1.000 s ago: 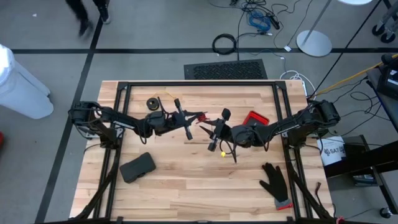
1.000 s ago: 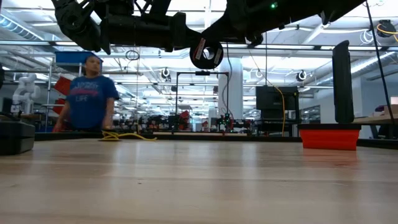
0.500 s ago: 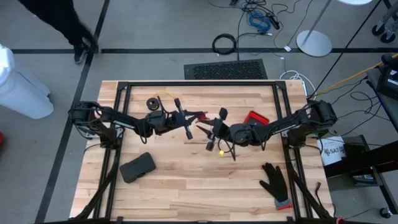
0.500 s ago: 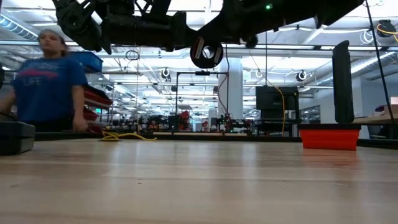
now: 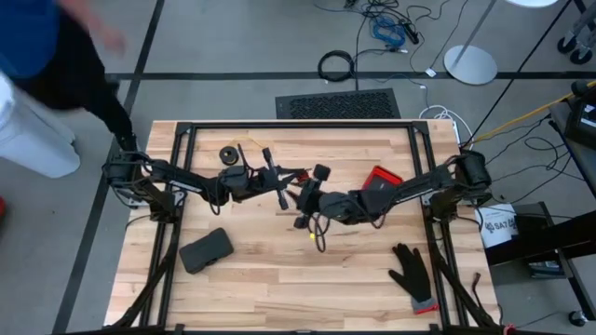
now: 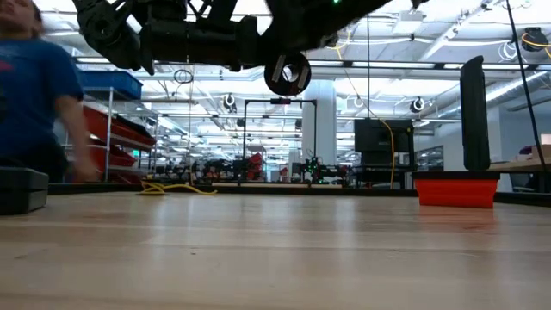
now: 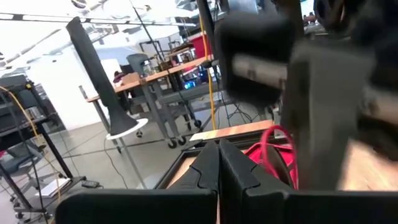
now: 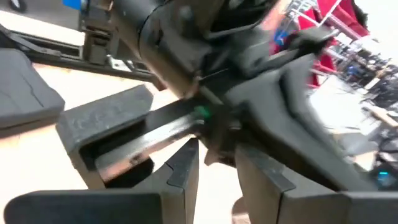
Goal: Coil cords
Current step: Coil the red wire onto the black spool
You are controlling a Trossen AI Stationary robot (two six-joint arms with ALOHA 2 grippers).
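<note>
1. The left end effector (image 5: 279, 189) is being held with its fingers pressed together above the middle of the table (image 5: 279, 279); whether a strand is pinched between them cannot be told.
2. The right end effector (image 5: 305, 193) is being held just beside it, fingers partly apart.
3. The red cord (image 5: 296, 174) is in a loose loop at the left fingertips; the yellow-tan cord (image 5: 250, 148) is lying by its own spool (image 5: 228, 154) at the far left.
4. The effectors are being brought very close, so a collision is being risked.
5. The thin red cord could be slipping free or snagging on a finger, judging by its slackness.
</note>
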